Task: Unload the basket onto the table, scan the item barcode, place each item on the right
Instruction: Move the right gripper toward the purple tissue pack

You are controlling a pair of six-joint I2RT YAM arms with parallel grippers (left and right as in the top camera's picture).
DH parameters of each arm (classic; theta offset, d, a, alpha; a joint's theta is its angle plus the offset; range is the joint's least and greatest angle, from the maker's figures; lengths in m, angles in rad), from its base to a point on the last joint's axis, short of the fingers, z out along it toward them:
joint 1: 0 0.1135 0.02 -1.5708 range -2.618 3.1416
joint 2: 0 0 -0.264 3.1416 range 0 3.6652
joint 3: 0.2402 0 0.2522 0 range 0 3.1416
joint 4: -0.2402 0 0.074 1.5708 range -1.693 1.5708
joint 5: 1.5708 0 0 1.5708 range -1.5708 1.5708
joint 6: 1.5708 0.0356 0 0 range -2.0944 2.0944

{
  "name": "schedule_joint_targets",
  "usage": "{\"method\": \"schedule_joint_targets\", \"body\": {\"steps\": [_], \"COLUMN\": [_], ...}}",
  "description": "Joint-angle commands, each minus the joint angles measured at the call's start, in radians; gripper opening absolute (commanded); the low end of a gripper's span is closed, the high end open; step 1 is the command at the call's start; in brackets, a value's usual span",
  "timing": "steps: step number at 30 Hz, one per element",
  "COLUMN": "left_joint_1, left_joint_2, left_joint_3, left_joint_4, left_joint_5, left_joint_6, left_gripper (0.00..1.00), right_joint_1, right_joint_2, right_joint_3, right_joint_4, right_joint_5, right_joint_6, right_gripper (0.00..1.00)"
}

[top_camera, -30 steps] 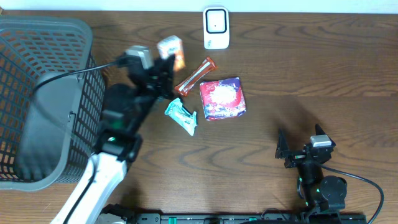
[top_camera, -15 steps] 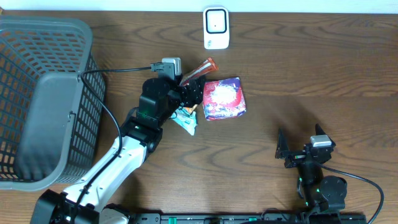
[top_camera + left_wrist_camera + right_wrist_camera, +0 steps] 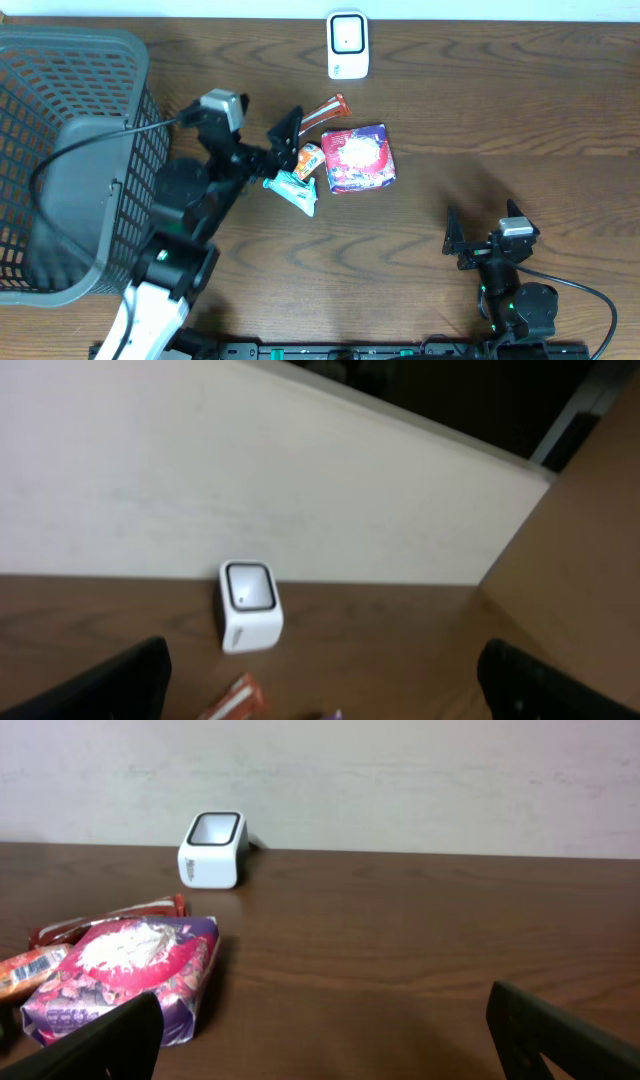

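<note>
**Both grippers open, orange packet lying on the table**

The brown table (image 3: pixel 520 120) carries everything. A big grey basket (image 3: pixel 100 60) sits at the table's left edge. The left arm (image 3: pixel 180 200) reaches up from the front-left corner, close beside the basket, toward the middle of the table.

A purple bag (image 3: pixel 358 158) lies flat near the middle, a bit toward the back edge. The white scanner (image 3: pixel 347 45) stands upright at the back edge, well apart from the bag. A red bar (image 3: pixel 325 112) lies slanted between the scanner and the bag. A teal packet (image 3: pixel 293 190) lies left of the bag. The small orange packet (image 3: pixel 310 160) lies on the table between the teal packet and the bag, just beside both.

The left gripper (image 3: pixel 287 143) hangs just left of the orange packet. Its jaws are spread wide and are empty. I cannot tell if a fingertip touches the packet. Its wrist camera looks at the scanner far ahead, with the red bar low in between.

The right gripper (image 3: pixel 483 235) sits near the front edge on the right side, well apart from all the packets. Its jaws are spread wide too, and empty.
</note>
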Motion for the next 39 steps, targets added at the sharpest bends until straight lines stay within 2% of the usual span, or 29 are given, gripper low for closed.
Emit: {"method": "schedule_joint_targets", "body": {"steps": [1,8,19,25,27,29,31,34,36,39], "left_joint_1": [0.006,0.006,0.006,0.006,0.006,0.006,0.006,0.006,0.006,0.006], "left_joint_2": [-0.097,-0.209,-0.189,-0.169,-0.163,-0.150,-0.142,-0.116,-0.099,-0.071], "left_joint_3": [0.007,0.007,0.006,0.006,0.006,0.006,0.006,0.006,0.006,0.006], "left_joint_4": [-0.093,-0.236,-0.433,-0.500,-0.517,-0.560,-0.585,-0.616,-0.616,-0.617], "left_joint_5": [-0.010,-0.010,-0.009,-0.009,-0.009,-0.009,-0.009,-0.009,-0.009,-0.009], "left_joint_6": [0.017,0.017,0.017,0.017,0.017,0.017,0.017,0.017,0.017,0.017], "left_gripper": [0.98,0.98,0.98,0.98,0.98,0.98,0.98,0.98,0.98,0.98], "right_joint_1": [-0.005,-0.005,-0.005,-0.002,-0.002,-0.002,-0.002,-0.003,-0.005,-0.005], "right_joint_2": [-0.006,-0.006,-0.006,-0.006,-0.005,-0.005,-0.005,-0.005,0.008,0.080], "right_joint_3": [-0.003,-0.003,-0.003,-0.002,-0.002,-0.002,-0.002,0.032,0.095,0.239], "right_joint_4": [-0.002,-0.002,0.012,0.029,0.029,0.067,0.149,0.367,0.341,0.177], "right_joint_5": [0.001,0.001,-0.004,-0.401,-0.483,-0.554,-0.590,-0.608,-0.603,-0.581], "right_joint_6": [0.010,0.010,0.012,0.402,0.485,0.680,0.684,0.684,0.655,0.514], "right_gripper": [0.99,0.99,0.99,0.99,0.99,0.99,0.99,0.99,0.99,0.99]}}
